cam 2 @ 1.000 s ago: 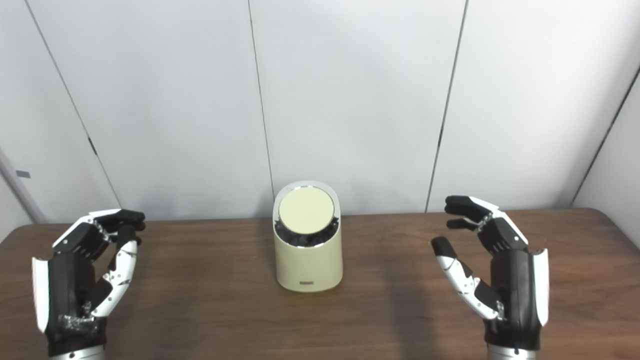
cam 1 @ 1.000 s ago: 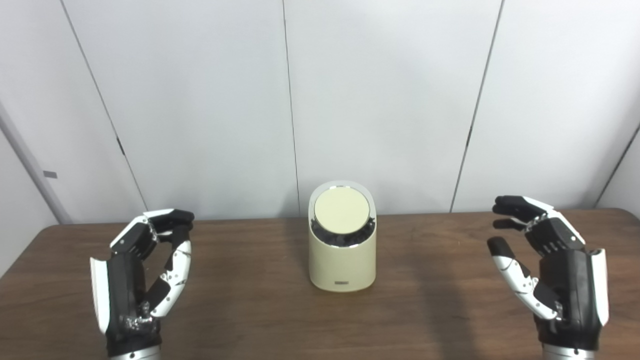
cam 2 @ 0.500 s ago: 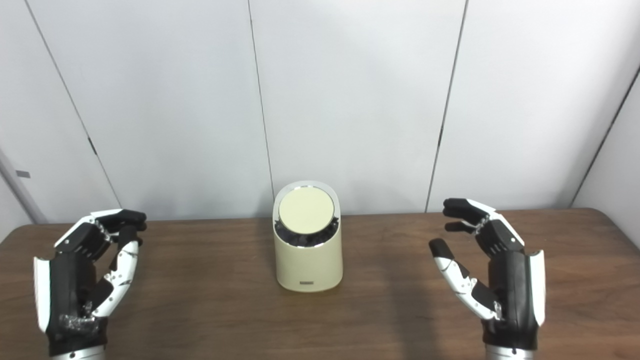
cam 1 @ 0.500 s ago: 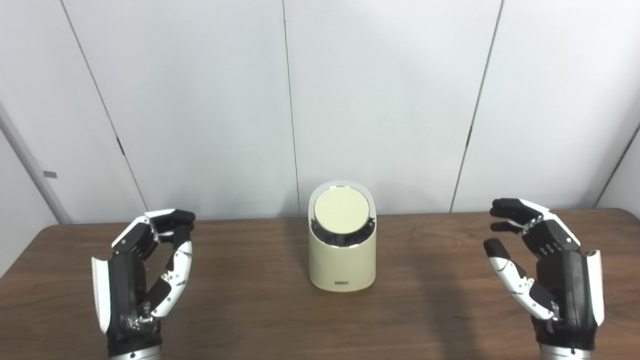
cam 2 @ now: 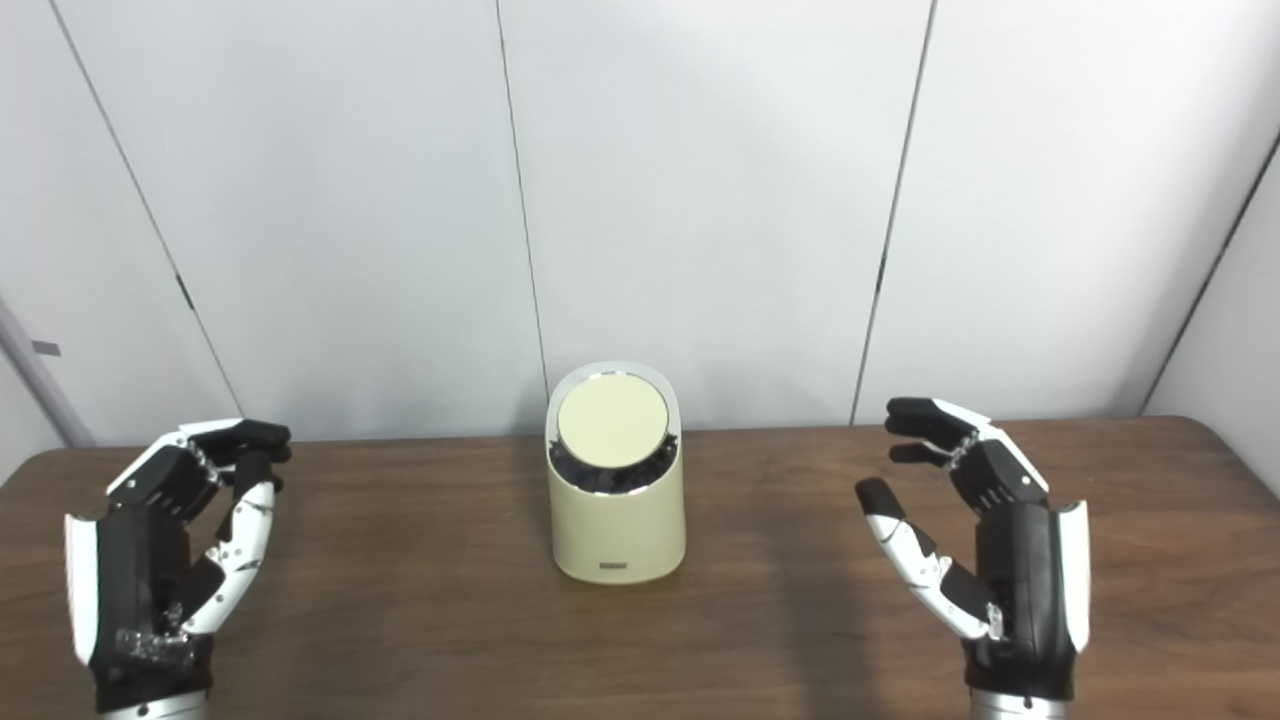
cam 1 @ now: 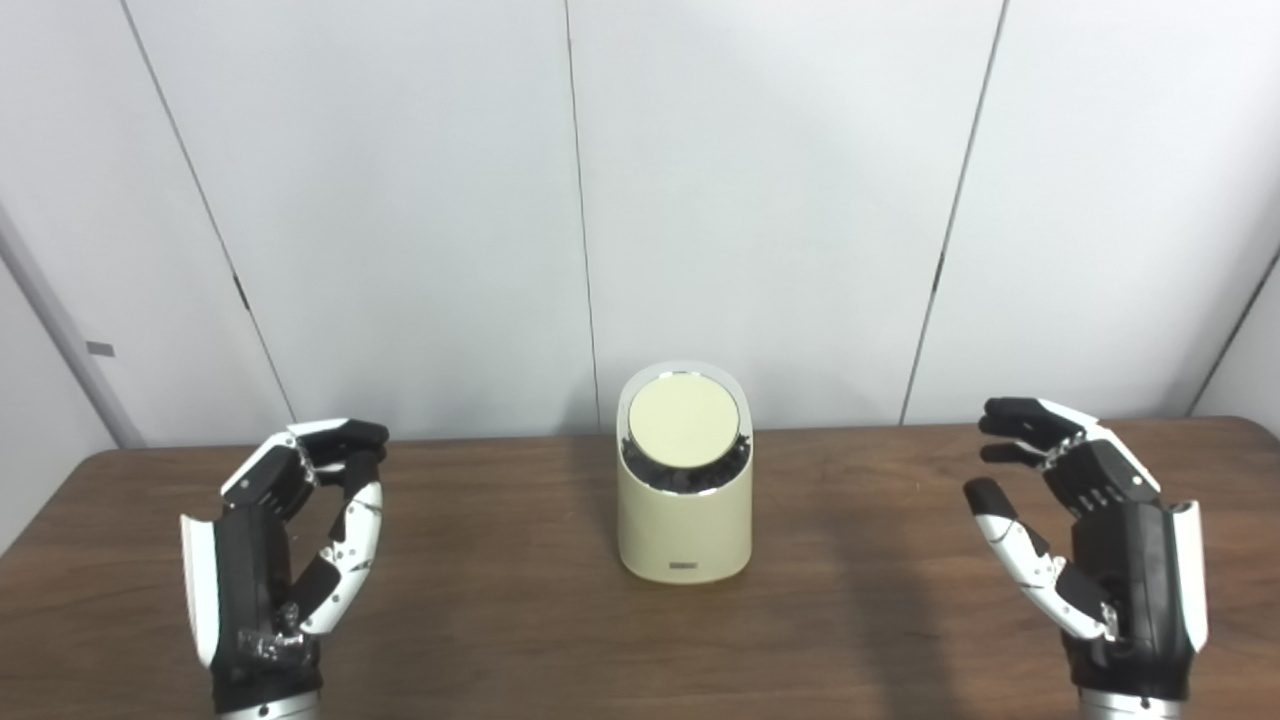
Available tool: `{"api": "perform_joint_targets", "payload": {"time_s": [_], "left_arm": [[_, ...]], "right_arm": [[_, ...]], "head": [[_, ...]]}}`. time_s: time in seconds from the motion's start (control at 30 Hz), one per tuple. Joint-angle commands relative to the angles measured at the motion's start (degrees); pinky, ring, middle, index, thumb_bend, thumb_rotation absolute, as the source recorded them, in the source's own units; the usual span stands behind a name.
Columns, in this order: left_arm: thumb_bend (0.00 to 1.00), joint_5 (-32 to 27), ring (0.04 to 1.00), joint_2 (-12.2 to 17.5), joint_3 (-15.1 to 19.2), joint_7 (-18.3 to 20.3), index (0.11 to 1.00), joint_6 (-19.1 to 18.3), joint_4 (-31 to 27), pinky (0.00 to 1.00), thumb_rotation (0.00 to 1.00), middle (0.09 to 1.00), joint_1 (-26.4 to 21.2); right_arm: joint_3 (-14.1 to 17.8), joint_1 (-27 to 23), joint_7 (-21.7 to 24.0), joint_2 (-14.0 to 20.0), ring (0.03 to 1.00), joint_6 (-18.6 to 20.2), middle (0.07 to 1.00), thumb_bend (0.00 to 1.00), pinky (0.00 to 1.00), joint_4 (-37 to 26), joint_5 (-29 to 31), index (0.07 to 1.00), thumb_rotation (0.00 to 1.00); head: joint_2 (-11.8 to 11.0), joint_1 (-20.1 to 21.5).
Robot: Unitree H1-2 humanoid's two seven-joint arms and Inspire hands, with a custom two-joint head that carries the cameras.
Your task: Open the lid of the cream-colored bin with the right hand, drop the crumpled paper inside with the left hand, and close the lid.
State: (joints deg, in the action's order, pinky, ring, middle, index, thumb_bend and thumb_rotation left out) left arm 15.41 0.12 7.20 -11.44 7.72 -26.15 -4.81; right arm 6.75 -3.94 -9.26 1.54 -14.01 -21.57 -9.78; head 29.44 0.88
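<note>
On the brown wooden worktop [cam 1: 500, 620] the cream-colored cylindrical bin [cam 1: 685, 520] stands upright at the centre, its round tilted lid [cam 1: 684, 419] down. It lies well apart from both raised hands, about midway between them. The black-and-white right hand [cam 1: 1095, 540] has the bin to its left, fingers spread and holding nothing; the left hand [cam 1: 285, 545] is loosely curled and empty too. Neither eye view shows any crumpled paper; they add nothing to each other.

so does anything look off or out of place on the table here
One thing: no crumpled paper shows anywhere. The left hand and right hand hold nothing, fingers apart. The cream-colored bin stands upright on the table, lid on, nothing spilled.
</note>
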Motion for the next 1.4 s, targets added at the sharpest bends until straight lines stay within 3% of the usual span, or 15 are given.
{"api": "perform_joint_targets", "payload": {"time_s": [0.0,0.9,1.37], "left_arm": [[0.21,0.07,0.571,0.12,0.08,-0.22,0.559,1.53,-0.96,0.46,0.20,0.599,-0.88],[0.20,0.31,0.573,0.20,0.04,-0.36,0.560,1.96,-0.27,0.47,0.21,0.597,-1.32],[0.21,0.59,0.582,-0.05,0.03,-0.50,0.564,1.98,0.07,0.48,0.22,0.602,-1.81]], "right_arm": [[-0.13,-1.09,0.07,0.14,0.675,-2.20,0.694,0.27,0.58,-1.31,0.12,0.658,0.28],[0.19,-1.44,0.00,0.75,0.684,-3.53,0.697,0.27,0.59,-0.03,-0.01,0.660,0.31],[0.55,-2.18,-0.41,0.37,0.668,-2.00,0.687,0.28,0.57,-0.79,-0.94,0.653,0.34]], "head": [[0.08,0.03],[-0.15,0.51],[-0.38,0.34]]}}
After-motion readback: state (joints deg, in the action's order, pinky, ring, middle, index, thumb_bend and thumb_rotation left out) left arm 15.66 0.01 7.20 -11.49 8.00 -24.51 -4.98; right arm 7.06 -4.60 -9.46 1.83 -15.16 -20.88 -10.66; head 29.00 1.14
